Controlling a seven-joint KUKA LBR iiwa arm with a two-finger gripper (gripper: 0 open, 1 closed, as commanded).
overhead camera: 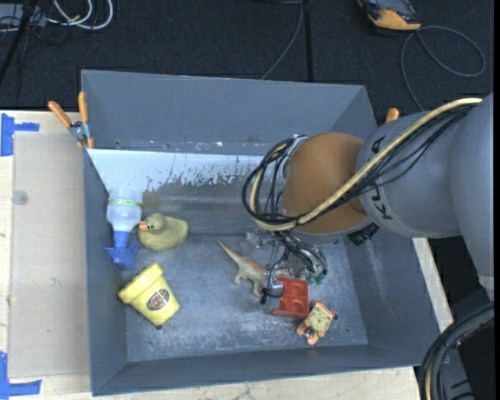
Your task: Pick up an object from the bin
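Tool (272,287) low over bin (225,115) floor, right of centre, set between tan dinosaur (244,266) and red block (293,297), probably lining up on one of them. Released or clenched: cannot tell, wrist cabling (271,192) masks it. Nothing seen held.

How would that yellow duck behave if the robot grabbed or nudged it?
The yellow duck looks like a hollow rubber toy, so it is probably light and squashy. Its smooth, rounded body may slip from a grip or rock when nudged.

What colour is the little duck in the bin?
Yellow. The duck shows best in the camera view, near the left wall of the bin.
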